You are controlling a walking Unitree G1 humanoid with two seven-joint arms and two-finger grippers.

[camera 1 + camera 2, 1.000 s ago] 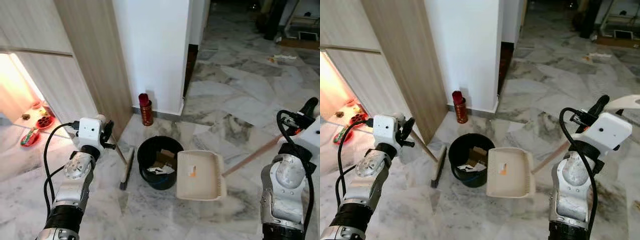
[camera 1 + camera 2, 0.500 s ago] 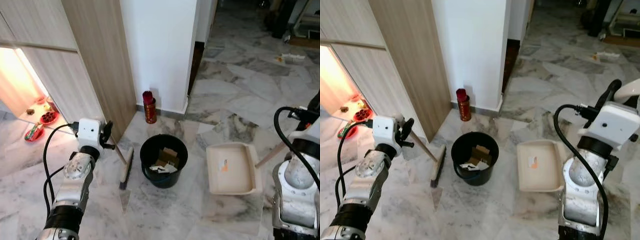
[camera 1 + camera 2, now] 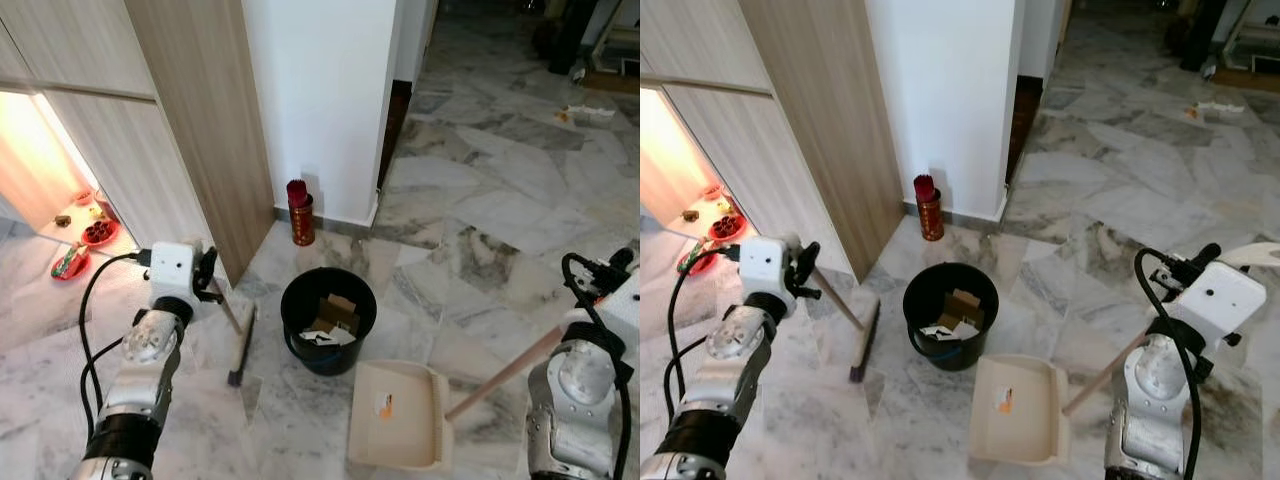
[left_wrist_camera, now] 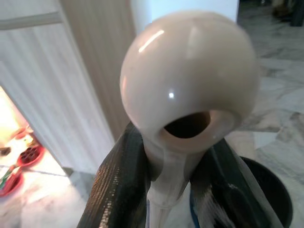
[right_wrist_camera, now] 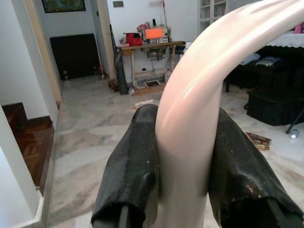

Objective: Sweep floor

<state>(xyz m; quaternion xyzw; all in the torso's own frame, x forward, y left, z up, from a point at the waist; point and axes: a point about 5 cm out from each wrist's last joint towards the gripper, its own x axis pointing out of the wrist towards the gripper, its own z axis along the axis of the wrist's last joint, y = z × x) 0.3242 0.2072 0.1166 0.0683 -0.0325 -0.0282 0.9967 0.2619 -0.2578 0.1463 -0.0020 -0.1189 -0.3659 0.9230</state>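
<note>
My left gripper (image 4: 166,190) is shut on the broom handle (image 4: 190,80) just under its round cream knob. The handle slants down from the gripper (image 3: 207,283) to the broom head (image 3: 240,350), which rests on the marble floor to the left of the black bucket (image 3: 328,320). Paper scraps lie inside the bucket. My right gripper (image 5: 183,180) is shut on the long pale handle (image 5: 199,104) of the cream dustpan (image 3: 397,428). The pan sits low on the floor in front of the bucket, with a small orange scrap in it.
A red canister (image 3: 300,212) stands against the white wall corner (image 3: 320,100) behind the bucket. A wooden cabinet (image 3: 190,120) is on the left, with red dishes (image 3: 97,233) in a lit recess. Marble floor (image 3: 480,200) runs right towards a room with furniture.
The dustpan has swung from the right of the bucket down to the floor in front of it. The broom head has shifted slightly left. The camera has moved a little.
</note>
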